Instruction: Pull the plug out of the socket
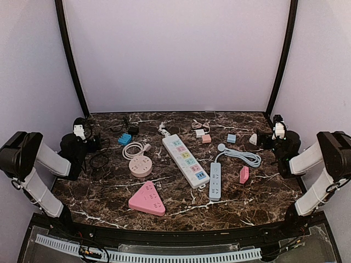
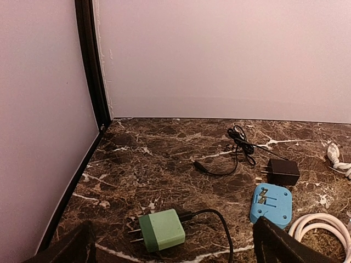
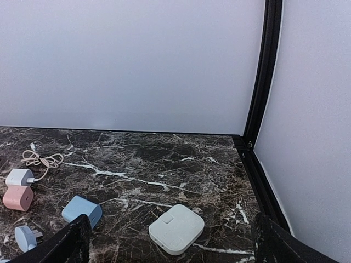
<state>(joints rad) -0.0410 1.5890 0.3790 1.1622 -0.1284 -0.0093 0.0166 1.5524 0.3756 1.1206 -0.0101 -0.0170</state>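
A long white power strip with coloured sockets lies mid-table, with a white plug and cord at its far end. I cannot tell whether any plug sits in a socket. A round pink socket lies beside a coiled white cable. A grey-blue strip has its cable curled to the right. My left gripper is open and empty at the far left, above a green charger. My right gripper is open and empty at the far right, above a white square adapter.
A pink triangular socket lies near the front and a small pink adapter to the right. A blue adapter, black charger and black cable lie by the left gripper. Blue and pink cubes lie left of the right gripper. Walls enclose the table.
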